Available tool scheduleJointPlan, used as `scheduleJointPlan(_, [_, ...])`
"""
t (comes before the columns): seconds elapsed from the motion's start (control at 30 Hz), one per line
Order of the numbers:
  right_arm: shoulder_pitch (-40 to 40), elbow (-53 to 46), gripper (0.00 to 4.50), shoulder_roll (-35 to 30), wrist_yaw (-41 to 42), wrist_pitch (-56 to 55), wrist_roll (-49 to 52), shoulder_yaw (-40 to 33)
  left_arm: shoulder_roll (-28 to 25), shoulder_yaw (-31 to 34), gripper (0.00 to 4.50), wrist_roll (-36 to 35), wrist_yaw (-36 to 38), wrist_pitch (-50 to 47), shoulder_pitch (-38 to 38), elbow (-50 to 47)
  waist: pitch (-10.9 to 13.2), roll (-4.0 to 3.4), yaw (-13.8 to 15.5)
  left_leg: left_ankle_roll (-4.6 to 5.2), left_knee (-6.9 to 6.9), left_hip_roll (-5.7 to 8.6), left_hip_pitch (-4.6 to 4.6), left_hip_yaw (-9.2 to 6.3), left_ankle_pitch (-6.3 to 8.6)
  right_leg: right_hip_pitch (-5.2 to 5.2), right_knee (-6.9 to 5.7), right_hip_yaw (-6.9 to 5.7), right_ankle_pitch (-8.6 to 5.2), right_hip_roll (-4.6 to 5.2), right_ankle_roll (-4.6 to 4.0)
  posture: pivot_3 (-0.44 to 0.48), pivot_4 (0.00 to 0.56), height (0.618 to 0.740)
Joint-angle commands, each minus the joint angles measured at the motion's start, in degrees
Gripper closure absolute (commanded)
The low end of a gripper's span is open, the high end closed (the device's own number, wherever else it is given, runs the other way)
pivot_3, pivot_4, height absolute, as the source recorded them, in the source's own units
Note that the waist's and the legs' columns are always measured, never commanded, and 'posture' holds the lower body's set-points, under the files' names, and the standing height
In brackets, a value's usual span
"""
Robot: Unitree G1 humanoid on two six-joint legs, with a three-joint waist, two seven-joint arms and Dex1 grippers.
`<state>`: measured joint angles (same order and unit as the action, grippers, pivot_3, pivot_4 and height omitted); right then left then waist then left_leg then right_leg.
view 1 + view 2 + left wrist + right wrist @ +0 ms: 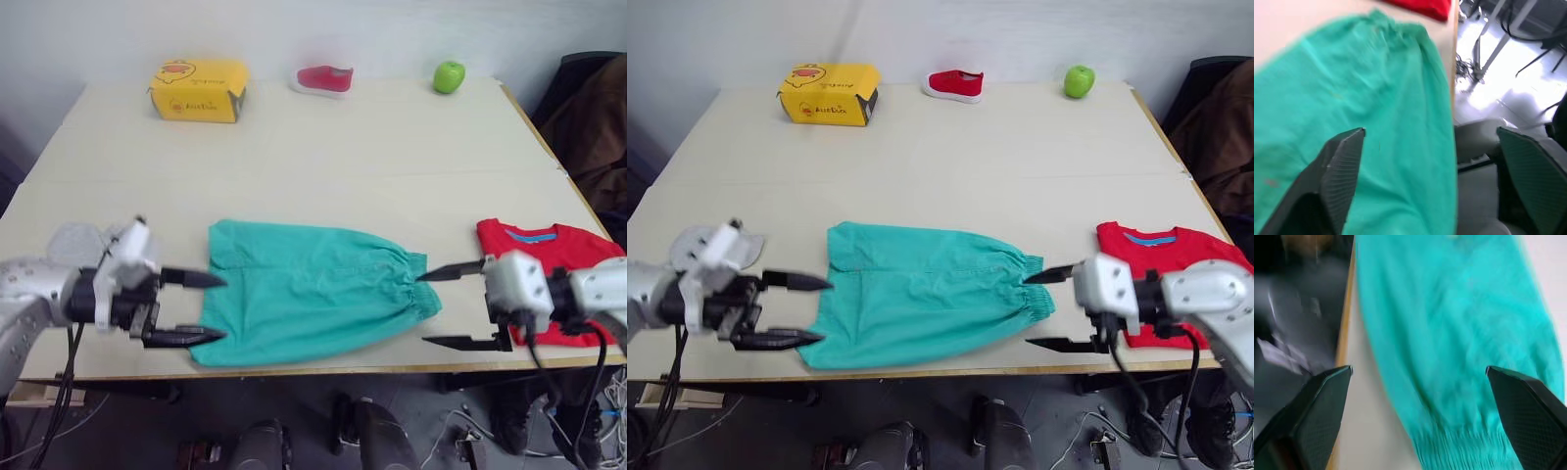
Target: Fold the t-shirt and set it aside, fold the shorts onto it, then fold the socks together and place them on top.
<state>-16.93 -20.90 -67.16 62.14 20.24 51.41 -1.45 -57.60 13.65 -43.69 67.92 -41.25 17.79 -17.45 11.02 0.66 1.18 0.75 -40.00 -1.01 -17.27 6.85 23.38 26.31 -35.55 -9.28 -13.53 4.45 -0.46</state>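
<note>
Two tools flank the shorts (pixel 309 289), which lie spread flat near the front edge of the desk (pixel 323 147), gathered waistband toward the robot's right. The left tool (pixel 196 307) hovers at the shorts' left end with its black fingers spread wide apart, gripping nothing; its lower finger reaches the cloth's front-left corner. The right tool (pixel 453 305) sits just off the waistband end, fingers likewise wide open and empty, one tip close to the elastic and the other just short of the desk's front edge.

Right of the shorts, behind the right tool, lies the t-shirt (pixel 545 257), folded, its blue neckband facing the far side. Left of the shorts, partly hidden by the left arm, is a pale grey bundle that may be the socks (pixel 696 245).

Well beyond the shorts, along the desk's far edge, stand a yellow box (pixel 198 90), a small red shoe (pixel 324 78) and a green apple (pixel 449 75). Nothing lies on the shorts themselves.
</note>
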Motion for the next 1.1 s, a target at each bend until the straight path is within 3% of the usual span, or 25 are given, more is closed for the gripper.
scheduleJointPlan(0.03, [-5.5,-1.5,0.18,6.3,-5.9,7.6,0.2,3.6,4.0,-8.4,0.01,7.7,-3.1,4.4,4.9,4.8,0.0,0.02,0.1,-0.03,0.04,0.00,0.02,0.02,0.01,0.01,-0.01,0.00,-0.01,-0.02,-0.01,0.000,0.150,0.740])
scheduleJointPlan(0.07, [-7.1,-1.4,0.40,8.9,-7.3,8.8,-1.7,5.8,5.7,-10.8,0.00,10.5,-3.6,6.6,6.8,6.8,0.0,0.03,0.1,-0.06,0.09,0.01,0.06,0.05,-0.01,0.01,-0.03,0.00,-0.01,-0.03,-0.01,0.000,0.150,0.740])
scheduleJointPlan(0.17, [-10.4,0.4,1.18,17.1,-11.2,10.9,-8.3,12.1,10.1,-15.9,0.54,15.1,-3.4,10.5,11.2,12.5,0.0,0.04,0.2,-0.09,0.06,0.02,-0.12,0.10,-0.03,0.19,-0.05,-0.01,-0.01,-0.07,-0.02,0.000,0.150,0.740])
scheduleJointPlan(0.33, [-13.3,6.9,2.94,28.3,-15.9,11.0,-20.8,20.9,16.8,-22.4,2.10,23.1,-3.2,17.9,16.8,23.5,0.0,0.04,0.2,-0.07,-0.02,0.04,-0.32,0.13,-0.05,0.30,-0.26,-0.06,-0.01,-0.09,-0.02,0.000,0.150,0.740])
scheduleJointPlan(0.5, [-13.4,10.9,4.50,29.9,-16.1,9.7,-32.9,27.5,21.4,-24.8,3.60,28.7,-3.1,25.4,20.1,35.0,0.0,0.04,0.1,-0.05,-0.06,0.04,-0.36,0.11,-0.06,0.30,-0.27,-0.11,-0.01,-0.09,-0.02,0.000,0.150,0.740])
scheduleJointPlan(0.6, [-11.4,10.6,4.50,28.6,-15.2,9.8,-35.1,26.5,22.8,-23.7,4.49,30.1,-3.3,29.0,21.6,41.4,0.0,0.06,0.1,-0.03,-0.09,0.03,-0.41,0.05,-0.07,0.30,-0.26,-0.17,0.00,-0.08,-0.01,0.000,0.150,0.740])
scheduleJointPlan(0.9, [2.8,0.5,4.50,18.0,-12.0,13.6,-30.1,10.9,20.2,-19.9,4.49,36.8,-7.9,43.3,30.8,69.0,-0.1,0.21,0.3,0.02,-0.10,0.06,-0.33,-0.06,-0.08,0.15,-0.20,-0.28,0.03,0.02,0.04,0.000,0.150,0.740])
scheduleJointPlan(1.0, [7.1,-2.0,4.50,15.1,-10.2,14.9,-27.1,5.0,19.0,-17.0,4.49,34.7,-5.6,42.6,32.5,68.5,-0.1,0.22,0.1,0.02,-0.05,0.05,-0.31,-0.05,-0.07,0.15,-0.18,-0.29,0.03,0.01,0.05,0.000,0.150,0.740])
scheduleJointPlan(1.1, [6.5,-4.8,4.50,15.3,-8.4,19.1,-19.0,-1.4,17.2,-14.2,4.49,28.2,1.5,34.1,29.7,54.2,-0.1,0.27,-0.1,0.02,-0.06,0.04,-0.34,-0.05,-0.07,0.18,-0.22,-0.31,0.03,-0.01,0.04,0.000,0.150,0.740])
